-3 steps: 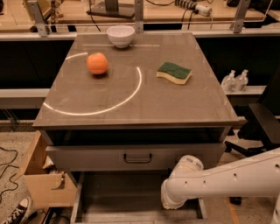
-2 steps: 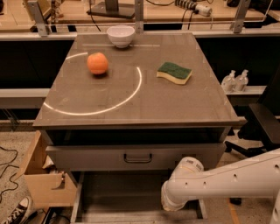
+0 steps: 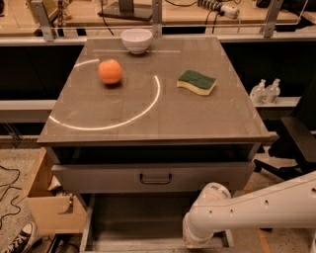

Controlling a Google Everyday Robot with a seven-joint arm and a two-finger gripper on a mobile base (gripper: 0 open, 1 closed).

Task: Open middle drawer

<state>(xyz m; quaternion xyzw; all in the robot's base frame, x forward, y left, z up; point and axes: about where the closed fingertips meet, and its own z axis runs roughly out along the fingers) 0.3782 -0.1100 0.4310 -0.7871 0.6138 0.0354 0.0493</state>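
Camera view showed you the pincer (image 3: pixel 195 236) low at near right, at the front of the middle drawer (image 3: pixel 98 178), released or clenched you couldn't tell.

Setting: speckled beige floor (image 3: pixel 19 153); light wooden workbench (image 3: pixel 84 19) with grey metal posts (image 3: pixel 157 15) behind; black office chair (image 3: pixel 296 138) at right; open brown cardboard box (image 3: pixel 54 212) at lower left.
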